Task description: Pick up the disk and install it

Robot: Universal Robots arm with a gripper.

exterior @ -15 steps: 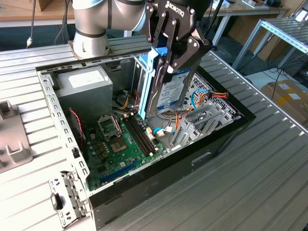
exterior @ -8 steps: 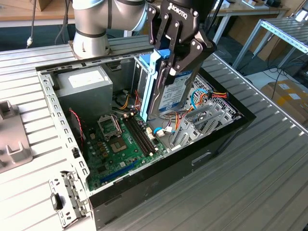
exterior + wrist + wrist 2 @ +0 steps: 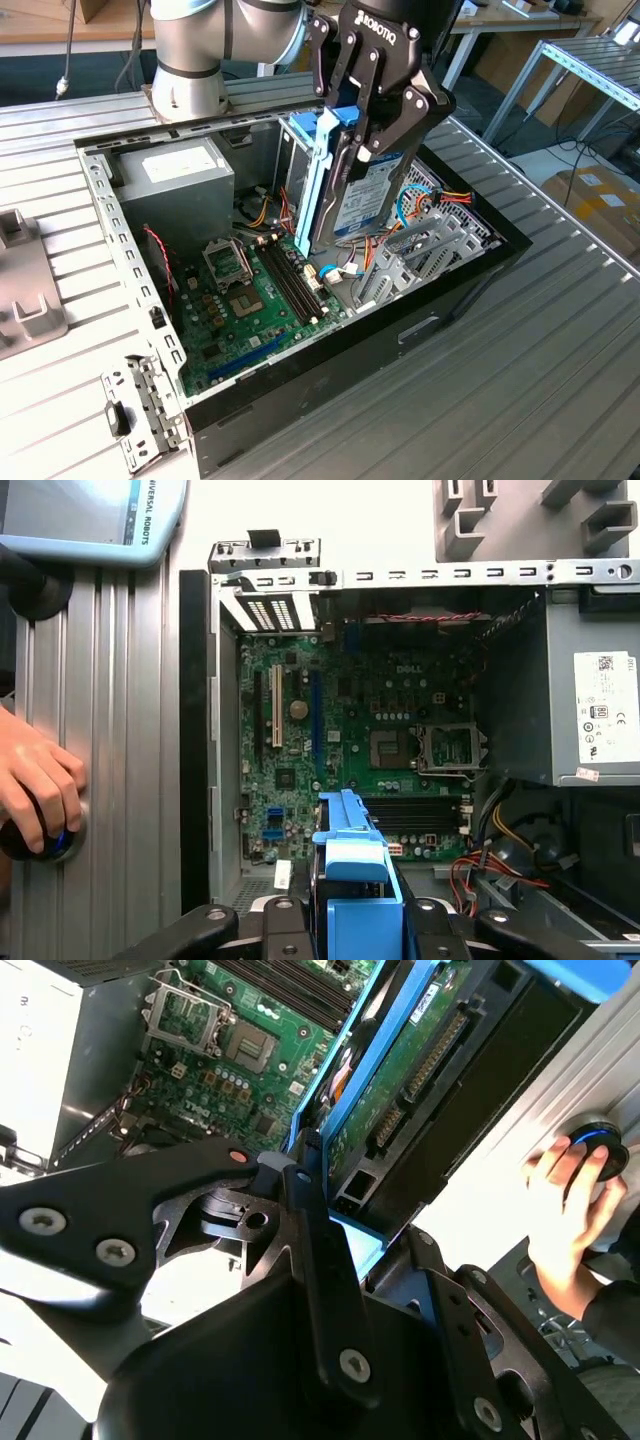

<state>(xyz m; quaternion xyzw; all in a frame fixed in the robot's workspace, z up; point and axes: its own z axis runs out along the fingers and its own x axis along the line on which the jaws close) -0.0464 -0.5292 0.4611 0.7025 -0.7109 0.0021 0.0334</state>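
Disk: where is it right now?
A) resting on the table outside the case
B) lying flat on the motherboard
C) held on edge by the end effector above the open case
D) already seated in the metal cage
C: in the exterior view the end effector clamps the disk on edge above the open case, clear of the cage.

Gripper (image 3: 365,140) clamps disk (image 3: 352,190) on edge above open computer case (image 3: 300,390).

Below disk: metal drive cage (image 3: 420,255) at exterior view's right end of case, tangle of orange, red, blue cables (image 3: 425,205) just beside it.

Motherboard (image 3: 250,295) lies low, open air above it.

Power-supply box (image 3: 175,180) fills far corner, well apart from disk.

Person's hand (image 3: 35,780) rests on round knob on slatted table (image 3: 520,380) just outside case wall.
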